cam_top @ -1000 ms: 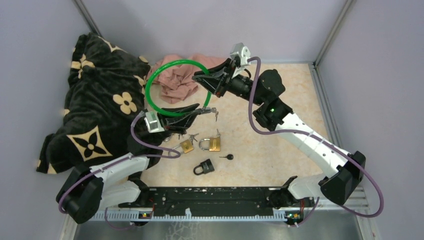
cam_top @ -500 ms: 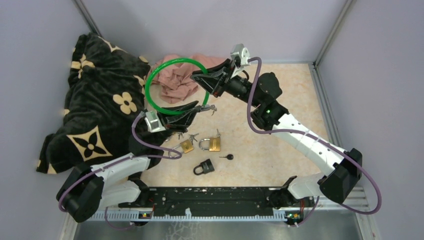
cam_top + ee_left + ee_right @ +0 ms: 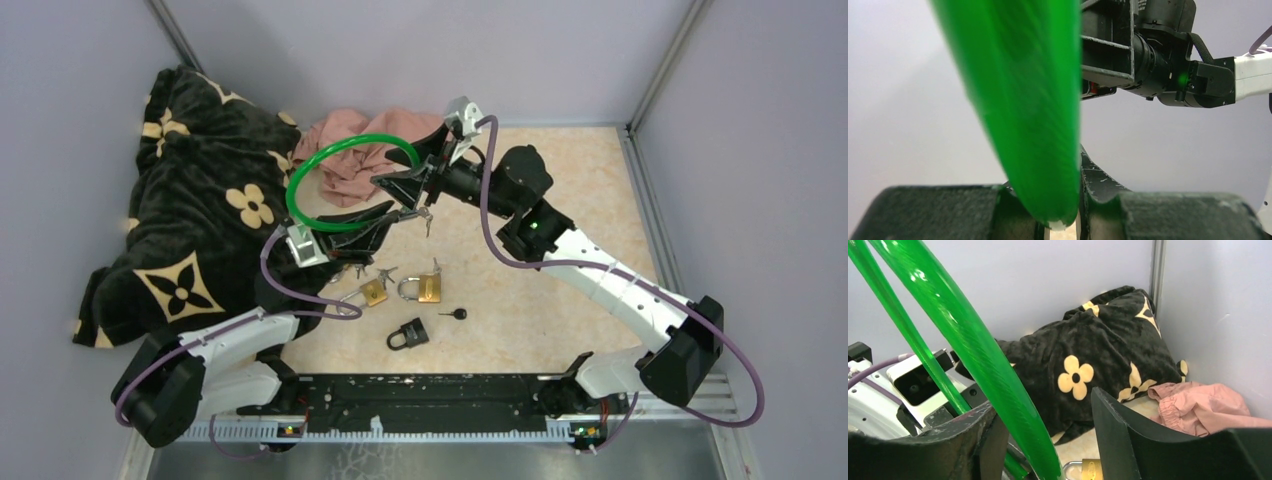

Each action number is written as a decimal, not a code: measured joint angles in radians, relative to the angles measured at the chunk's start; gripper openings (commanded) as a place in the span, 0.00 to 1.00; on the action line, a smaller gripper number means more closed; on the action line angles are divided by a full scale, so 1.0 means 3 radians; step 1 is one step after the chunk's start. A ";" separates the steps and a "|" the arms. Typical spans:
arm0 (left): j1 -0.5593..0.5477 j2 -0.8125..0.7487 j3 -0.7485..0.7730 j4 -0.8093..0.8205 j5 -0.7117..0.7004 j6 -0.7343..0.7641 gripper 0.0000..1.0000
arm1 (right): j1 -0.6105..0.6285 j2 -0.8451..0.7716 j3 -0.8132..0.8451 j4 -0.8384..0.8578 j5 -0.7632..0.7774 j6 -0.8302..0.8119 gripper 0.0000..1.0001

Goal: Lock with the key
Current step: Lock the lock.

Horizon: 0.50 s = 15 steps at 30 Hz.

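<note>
A green cable lock loop [image 3: 300,170] hangs in the air above the table's back left. My left gripper [image 3: 388,217] is shut on one end of the cable; in the left wrist view the green cable [image 3: 1018,100] is pinched between the jaws of that gripper [image 3: 1060,215]. A small bunch of keys [image 3: 428,222] dangles by that end. My right gripper [image 3: 402,186] is open just above the left one. In the right wrist view the cable [image 3: 978,355] passes between the spread jaws of the right gripper [image 3: 1048,440], close to the left finger [image 3: 948,440].
A black flowered blanket [image 3: 190,210] fills the left side and a pink cloth [image 3: 355,160] lies at the back. On the table lie two brass padlocks [image 3: 374,292] [image 3: 422,290], a black padlock [image 3: 409,334] and a black key [image 3: 456,314].
My right gripper has opened close to the left gripper's tip, around the cable. The green loop has stayed in about the same place. The left arm has barely moved.
</note>
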 measured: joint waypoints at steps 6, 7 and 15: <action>0.0000 -0.0014 -0.0001 0.0000 -0.0072 -0.0027 0.00 | 0.0000 0.0000 0.0051 -0.0295 -0.0080 -0.0130 0.92; 0.0000 -0.0017 -0.0001 0.0000 -0.0094 -0.0032 0.00 | 0.0000 0.0001 0.0099 -0.0416 -0.0117 -0.0175 0.93; 0.0000 -0.0039 -0.0001 0.0000 -0.0239 -0.0107 0.00 | -0.0197 -0.0037 0.0286 -0.0841 -0.0558 -0.0280 0.98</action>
